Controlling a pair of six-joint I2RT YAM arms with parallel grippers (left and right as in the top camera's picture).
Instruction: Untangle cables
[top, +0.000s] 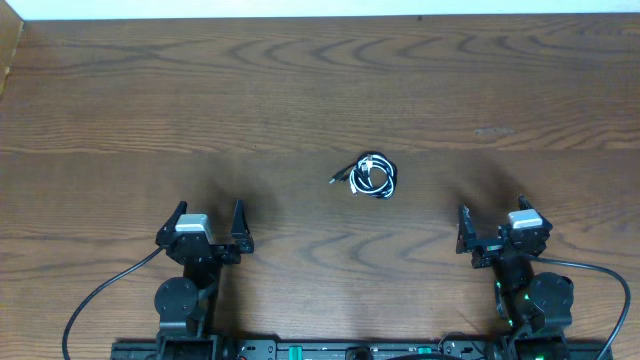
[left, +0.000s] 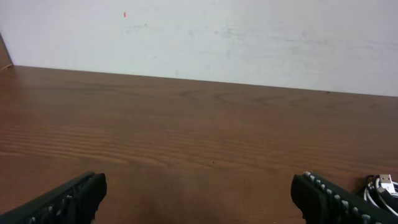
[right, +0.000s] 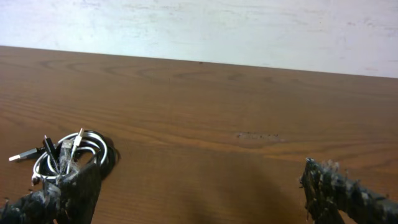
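Small coil of white and black cables (top: 372, 175) mid-table (top: 120, 100), ahead of and between left gripper (top: 208, 214) and right gripper (top: 492, 212). Fingers spread wide on both, holding nothing. Probably light, limp, springy; best pinched at plug end poking out left.

A brown wood-grain table (top: 300, 80) carries one small tangled bundle of white and black cables (top: 372, 176).

Cables (top: 373, 175) on table (top: 150, 100), right of centre
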